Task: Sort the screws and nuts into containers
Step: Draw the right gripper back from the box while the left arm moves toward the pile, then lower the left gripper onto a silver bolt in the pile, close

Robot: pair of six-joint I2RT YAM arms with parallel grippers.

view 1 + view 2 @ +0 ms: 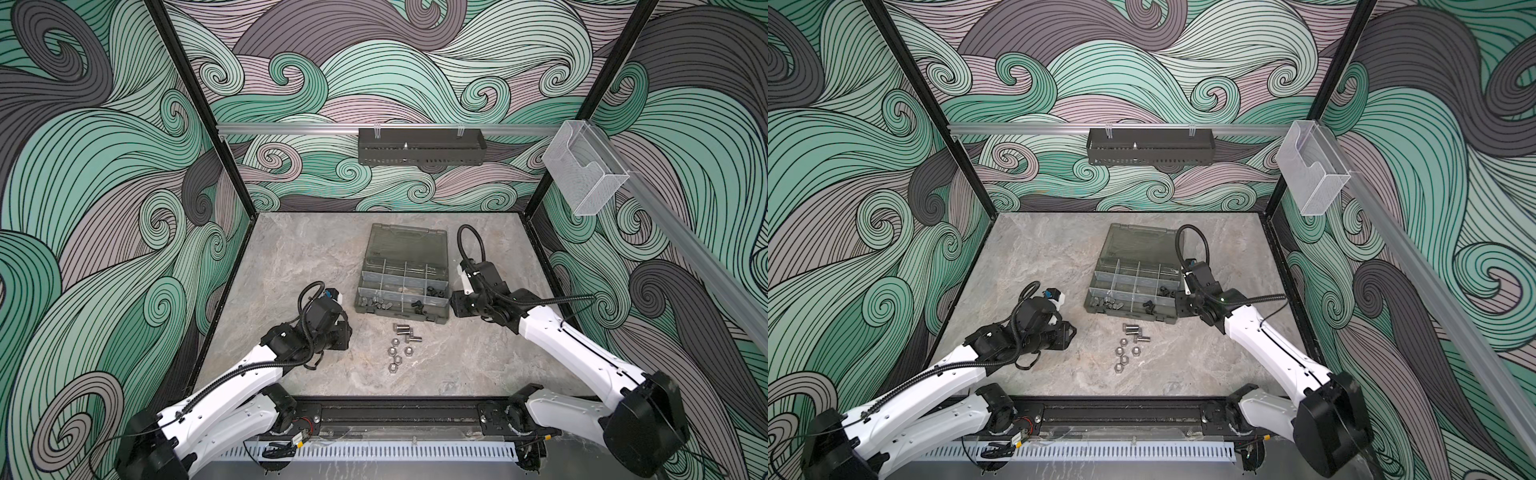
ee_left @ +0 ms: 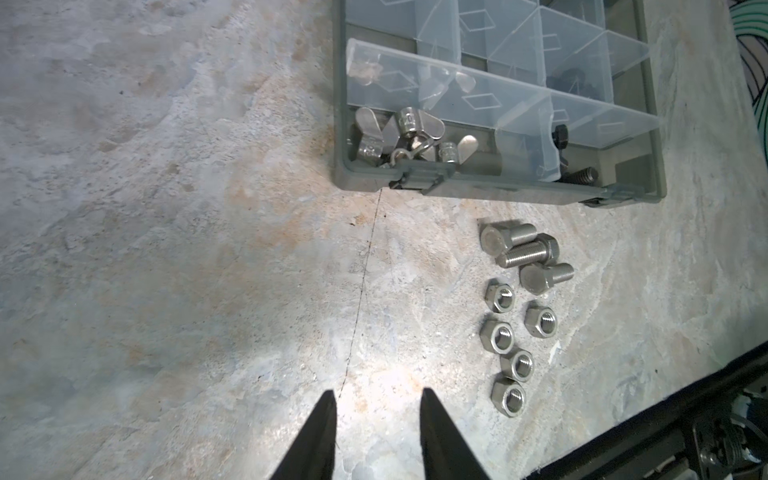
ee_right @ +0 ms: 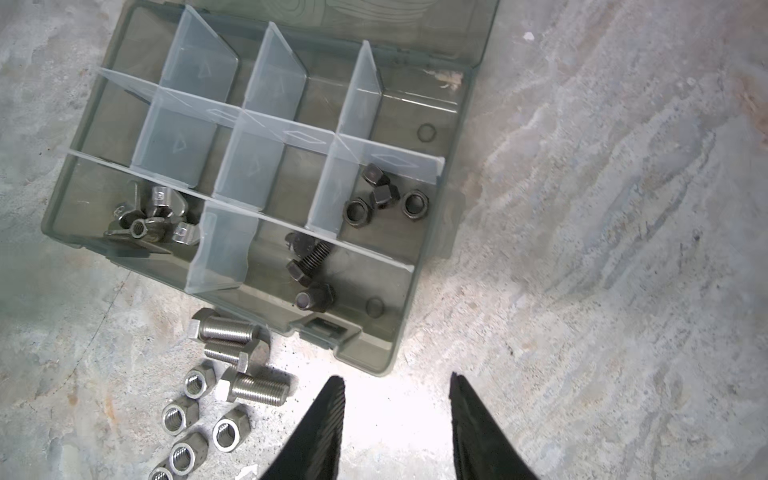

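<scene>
- The left gripper (image 2: 378, 392) hangs above bare table (image 2: 166, 249), its jaws slightly spread with nothing between them.
- In both top views it sits to the left of the loose hardware, well apart from the organizer case (image 1: 440, 316).
- The right gripper (image 3: 397, 376) is also parted and empty. It hangs over the table just beside the case's near right corner.
- The loose pieces lie on the table between the two arms, just in front of the case's front wall.
- Three silver screws (image 2: 528, 251) lie on their sides nearest that wall, and two of them touch each other.
- Five silver nuts (image 2: 500, 295) lie in a tight scatter just beyond the screws, on the side toward the robot's base.
- Inside the case, the near right compartment (image 3: 365, 276) holds three black screws (image 3: 309, 266).
- The right-end compartment of the middle row (image 3: 382, 232) holds four black nuts (image 3: 413, 203).
- The near left compartment (image 3: 91, 183) holds a small heap of silver wing nuts (image 3: 145, 220).
- Thin clear dividers separate these compartments.
- The lid (image 1: 407, 243) is swung open and lies flat on the table on the far side of the case.
</scene>
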